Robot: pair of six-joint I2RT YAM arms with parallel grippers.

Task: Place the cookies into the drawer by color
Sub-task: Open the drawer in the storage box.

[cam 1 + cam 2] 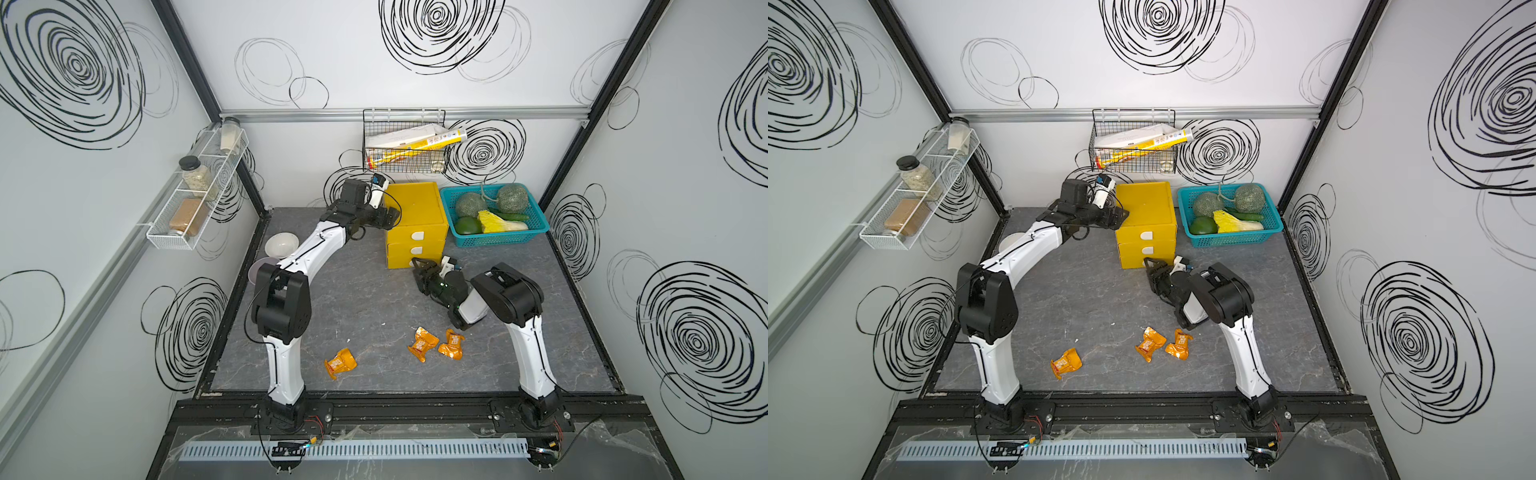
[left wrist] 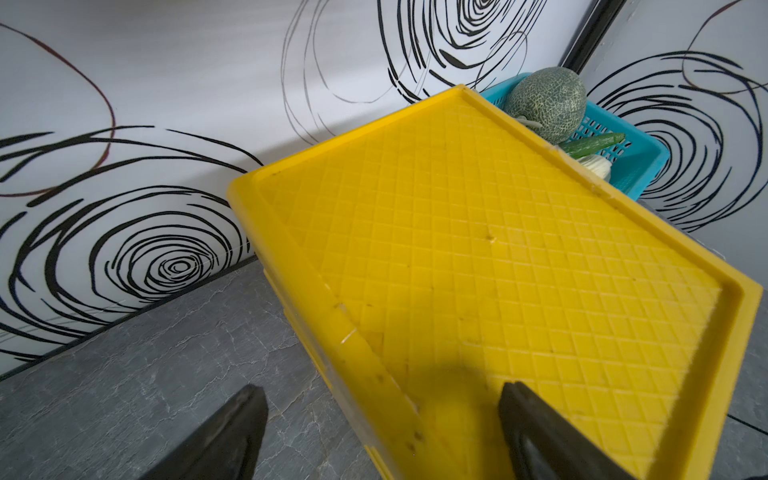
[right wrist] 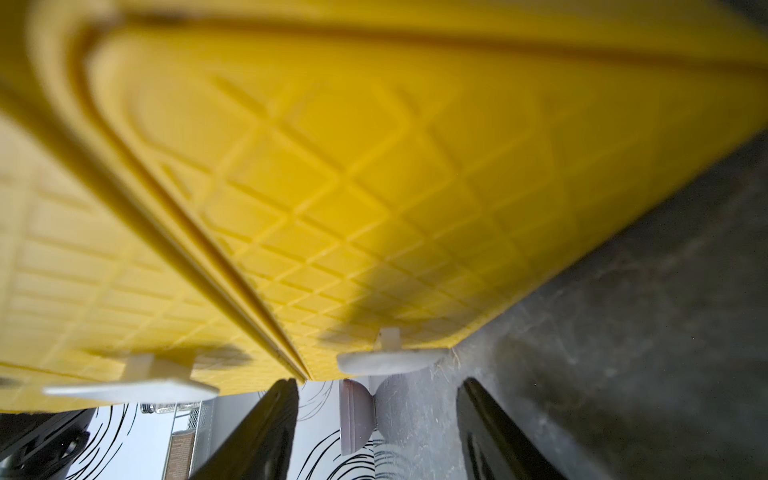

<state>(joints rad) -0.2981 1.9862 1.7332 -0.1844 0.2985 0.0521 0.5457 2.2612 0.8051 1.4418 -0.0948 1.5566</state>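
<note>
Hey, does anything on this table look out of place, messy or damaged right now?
Three orange packets lie loose and crumpled near the front of the table: one alone, two close together. The cabinet stands upright, its drawers apparently shut. Nothing looks spilled or broken.

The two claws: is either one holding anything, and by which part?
Nothing is held. The left gripper stands open astride the yellow drawer cabinet at its top edge; the right gripper has its jaws either side of the bottom drawer's white tab, not clamped.
</note>
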